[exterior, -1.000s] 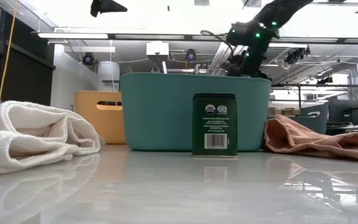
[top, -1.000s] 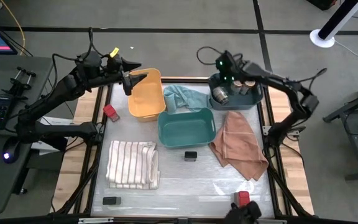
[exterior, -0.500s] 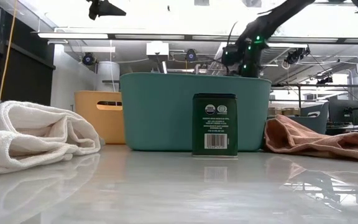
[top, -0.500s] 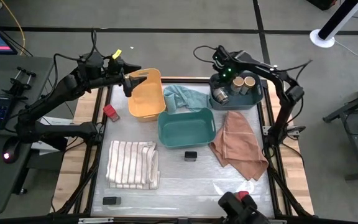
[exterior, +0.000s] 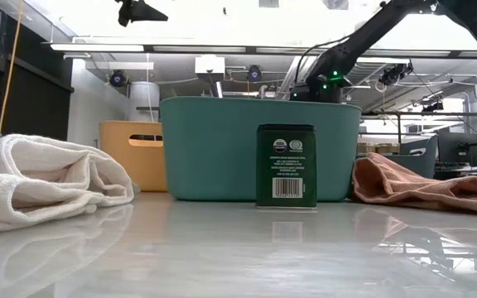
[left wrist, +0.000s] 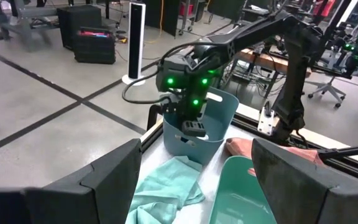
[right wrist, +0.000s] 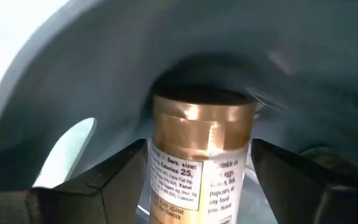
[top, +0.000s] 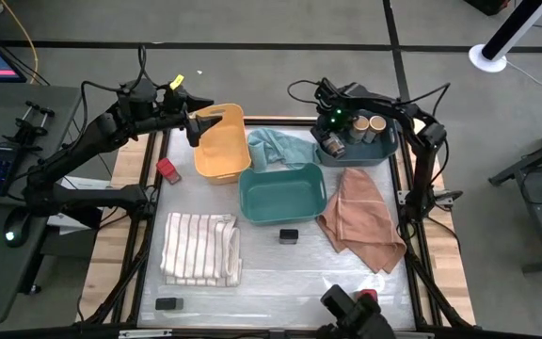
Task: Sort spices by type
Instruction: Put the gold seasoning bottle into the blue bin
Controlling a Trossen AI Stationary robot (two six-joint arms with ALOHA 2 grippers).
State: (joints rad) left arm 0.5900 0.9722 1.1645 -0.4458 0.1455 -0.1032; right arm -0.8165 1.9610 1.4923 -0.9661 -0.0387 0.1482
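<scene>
A grey-blue bin (top: 384, 149) at the far right holds two upright round jars with tan lids (top: 369, 122) and one lying on its side (top: 335, 147). My right gripper (top: 330, 134) points down into this bin, open. Its fingers (right wrist: 104, 180) stand on either side of the lying jar (right wrist: 201, 168), whose tan lid (right wrist: 204, 121) points at the bin wall. My left gripper (top: 196, 124) hovers open above the yellow bin (top: 222, 146). A red-topped jar (top: 167, 169) stands at the left. A black tin (top: 288, 235) stands before the teal bin (top: 282, 193). My right gripper's fingers flank the lying jar's labelled body (right wrist: 166, 174) from above, across the jar. The jar fills the gap between them, and I cannot tell whether they touch it. It lies on the bin floor.
A second black tin (top: 167, 303) lies at the near left, and another red-topped jar (top: 368, 299) stands at the near edge. A striped towel (top: 200, 250), a teal cloth (top: 276, 146) and a terracotta cloth (top: 360, 217) lie on the table.
My right gripper has sunk from above the grey-blue bin down into it, over the lying jar, tipping from a slant to point straight down. The jars in the bin have stayed where they were.
</scene>
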